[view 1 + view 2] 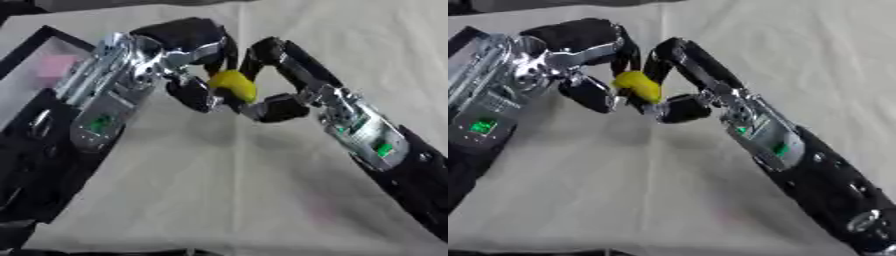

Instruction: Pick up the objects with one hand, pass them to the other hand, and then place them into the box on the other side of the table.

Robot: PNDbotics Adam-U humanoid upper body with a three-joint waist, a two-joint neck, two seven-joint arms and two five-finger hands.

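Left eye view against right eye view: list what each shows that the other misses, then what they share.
Only the left eye view shows the pink block inside the black-rimmed box at the table's left edge. Only the right eye view shows the right forearm down to its silver joint near the lower right corner. Both show the left hand and right hand meeting over the pale cloth, fingers of both curled round a small yellow object held between them.
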